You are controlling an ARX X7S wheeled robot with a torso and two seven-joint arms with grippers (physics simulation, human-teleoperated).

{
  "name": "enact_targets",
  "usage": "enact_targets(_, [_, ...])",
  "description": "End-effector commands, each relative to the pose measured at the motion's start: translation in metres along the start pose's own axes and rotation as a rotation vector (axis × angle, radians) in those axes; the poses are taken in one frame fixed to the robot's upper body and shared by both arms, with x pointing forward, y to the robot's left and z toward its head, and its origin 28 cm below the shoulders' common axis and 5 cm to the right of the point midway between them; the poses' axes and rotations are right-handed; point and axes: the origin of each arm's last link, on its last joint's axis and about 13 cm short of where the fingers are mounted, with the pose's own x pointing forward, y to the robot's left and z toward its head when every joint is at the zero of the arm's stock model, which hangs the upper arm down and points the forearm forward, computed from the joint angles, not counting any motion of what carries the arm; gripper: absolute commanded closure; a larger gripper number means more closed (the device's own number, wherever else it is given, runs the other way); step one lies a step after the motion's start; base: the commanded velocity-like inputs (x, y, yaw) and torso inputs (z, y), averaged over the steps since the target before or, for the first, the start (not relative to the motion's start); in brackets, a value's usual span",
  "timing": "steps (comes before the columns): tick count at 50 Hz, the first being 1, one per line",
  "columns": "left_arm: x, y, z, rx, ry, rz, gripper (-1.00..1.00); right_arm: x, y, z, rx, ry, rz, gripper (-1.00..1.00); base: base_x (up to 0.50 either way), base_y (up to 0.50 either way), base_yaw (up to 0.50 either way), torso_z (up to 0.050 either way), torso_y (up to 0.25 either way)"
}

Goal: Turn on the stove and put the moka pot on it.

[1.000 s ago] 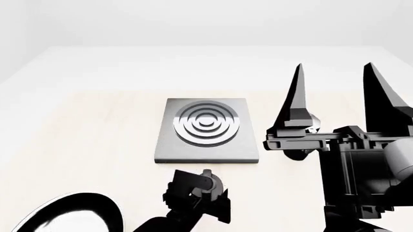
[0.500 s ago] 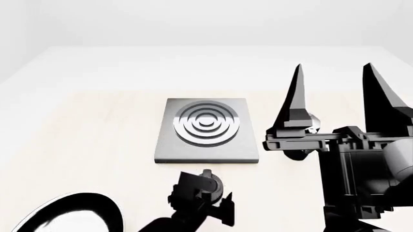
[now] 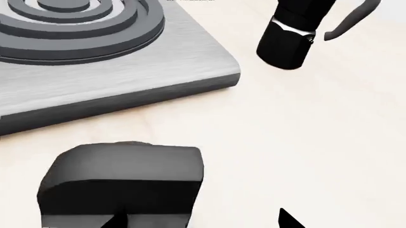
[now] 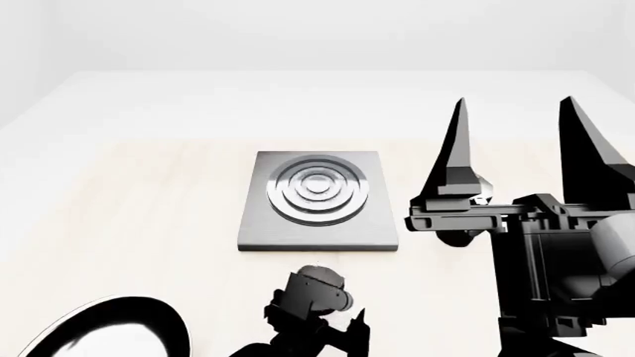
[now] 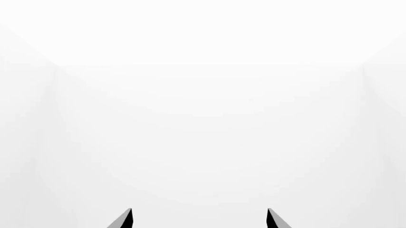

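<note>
Backing away from the stove (image 4: 317, 199), the left end effector (image 4: 315, 301) now sits lower, toward the near edge of the surface (image 4: 129, 201); its opening cannot be told. Right end effector (image 4: 516, 160) stands raised, fingers spread, empty. Beside the stove's right edge, the moka pot (image 3: 288, 38), black with a silver band, hides behind it, so a blind grasp might topple it.

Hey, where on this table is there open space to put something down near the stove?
Bare table lies left of the stove and behind it to the far edge. Its right side is crowded by the moka pot and right gripper; the front holds the left gripper and knob.
</note>
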Motion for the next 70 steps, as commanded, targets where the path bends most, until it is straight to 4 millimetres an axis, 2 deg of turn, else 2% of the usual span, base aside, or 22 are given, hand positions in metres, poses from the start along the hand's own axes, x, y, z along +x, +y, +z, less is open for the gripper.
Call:
enact_targets(1, [-0.002, -0.021, 0.012, -0.018, -0.036, -0.115, -1.00, 0.000, 0.000, -0.001, 0.000, 0.001, 0.000, -1.00, 0.00, 0.00, 0.00, 0.000, 0.000])
enact_targets(7, [-0.003, -0.022, 0.022, 0.000, -0.065, -0.109, -1.00, 0.004, -0.001, 0.002, 0.000, 0.004, 0.003, -1.00, 0.00, 0.00, 0.00, 0.000, 0.000])
enact_targets(11, [-0.005, -0.016, 0.037, 0.018, -0.114, -0.077, -1.00, 0.003, -0.001, 0.001, -0.001, 0.005, 0.003, -1.00, 0.00, 0.00, 0.00, 0.000, 0.000])
enact_targets(18, [-0.017, -0.016, 0.055, 0.052, -0.176, -0.057, -1.00, 0.004, 0.000, 0.001, 0.000, 0.008, 0.004, -1.00, 0.00, 0.00, 0.00, 0.000, 0.000])
enact_targets(22, [-0.023, -0.012, 0.063, 0.070, -0.222, -0.024, -1.00, -0.001, 0.000, -0.005, 0.000, 0.009, 0.006, -1.00, 0.00, 0.00, 0.00, 0.000, 0.000])
enact_targets(25, [-0.028, -0.007, 0.070, 0.077, -0.254, 0.006, -1.00, 0.004, 0.000, 0.003, -0.001, 0.007, 0.005, -1.00, 0.00, 0.00, 0.00, 0.000, 0.000])
enact_targets(31, [-0.040, 0.003, 0.084, 0.103, -0.325, 0.084, -1.00, 0.003, 0.000, 0.000, -0.002, 0.007, 0.006, -1.00, 0.00, 0.00, 0.00, 0.000, 0.000])
enact_targets(43, [-0.078, 0.023, 0.109, 0.137, -0.504, 0.255, -1.00, 0.002, -0.001, 0.001, -0.006, 0.008, 0.003, -1.00, 0.00, 0.00, 0.00, 0.000, 0.000])
enact_targets(48, [-0.100, 0.027, 0.115, 0.185, -0.649, 0.323, -1.00, 0.004, -0.003, 0.003, -0.011, 0.010, -0.002, -1.00, 0.00, 0.00, 0.00, 0.000, 0.000])
enact_targets(54, [-0.126, 0.024, 0.124, 0.251, -0.839, 0.354, -1.00, 0.007, -0.005, -0.001, -0.032, 0.035, -0.005, -1.00, 0.00, 0.00, 0.00, 0.000, 0.000])
enact_targets(56, [-0.138, 0.021, 0.127, 0.287, -0.899, 0.367, -1.00, 0.003, -0.008, -0.009, -0.039, 0.052, -0.015, -1.00, 0.00, 0.00, 0.00, 0.000, 0.000])
enact_targets(70, [-0.184, 0.008, 0.135, 0.433, -1.133, 0.427, -1.00, -0.001, -0.022, -0.029, -0.082, 0.125, -0.065, -1.00, 0.00, 0.00, 0.00, 0.000, 0.000])
